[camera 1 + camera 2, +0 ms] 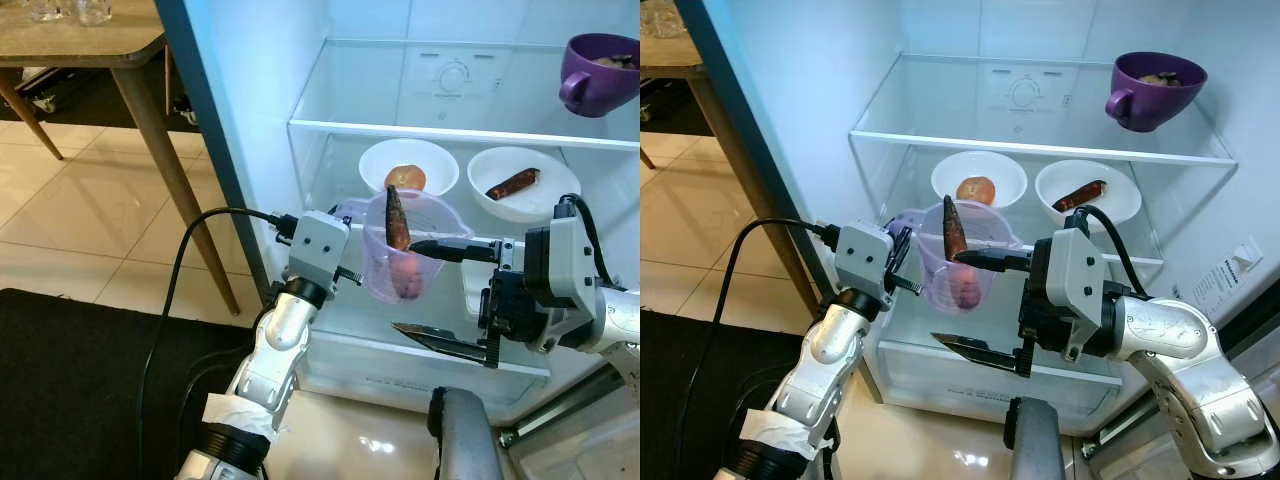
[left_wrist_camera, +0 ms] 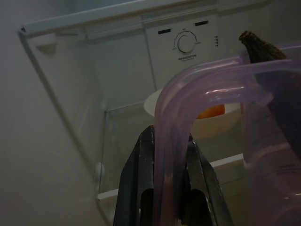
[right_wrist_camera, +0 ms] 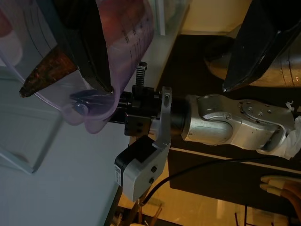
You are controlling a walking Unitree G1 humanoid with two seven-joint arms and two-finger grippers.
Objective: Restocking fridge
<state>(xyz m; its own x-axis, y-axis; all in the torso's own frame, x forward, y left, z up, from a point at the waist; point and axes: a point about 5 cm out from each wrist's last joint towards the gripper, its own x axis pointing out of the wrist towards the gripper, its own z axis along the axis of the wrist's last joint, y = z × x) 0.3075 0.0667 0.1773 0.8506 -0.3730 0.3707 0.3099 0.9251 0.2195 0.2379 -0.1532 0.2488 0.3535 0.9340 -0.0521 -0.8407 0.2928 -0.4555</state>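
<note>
A clear purple measuring jug (image 1: 405,245) hangs in front of the fridge's lower shelf (image 1: 440,335). A long brown sweet potato (image 1: 396,218) sticks out of its top, and a reddish piece lies at its bottom. My left gripper (image 2: 170,136) is shut on the jug's handle (image 2: 188,89), coming in from the left. My right gripper (image 1: 948,298) stands wide open at the jug from the right. Its upper finger (image 1: 450,248) reaches over the rim by the sweet potato, and its lower finger (image 1: 440,345) lies under the jug.
Behind the jug stand a white bowl (image 1: 408,165) with a round orange-brown item and a white bowl (image 1: 520,185) with another sweet potato. A purple cup (image 1: 600,72) sits on the upper glass shelf. A wooden table (image 1: 90,45) stands left of the fridge's blue edge; a black mat (image 1: 80,390) lies on the floor.
</note>
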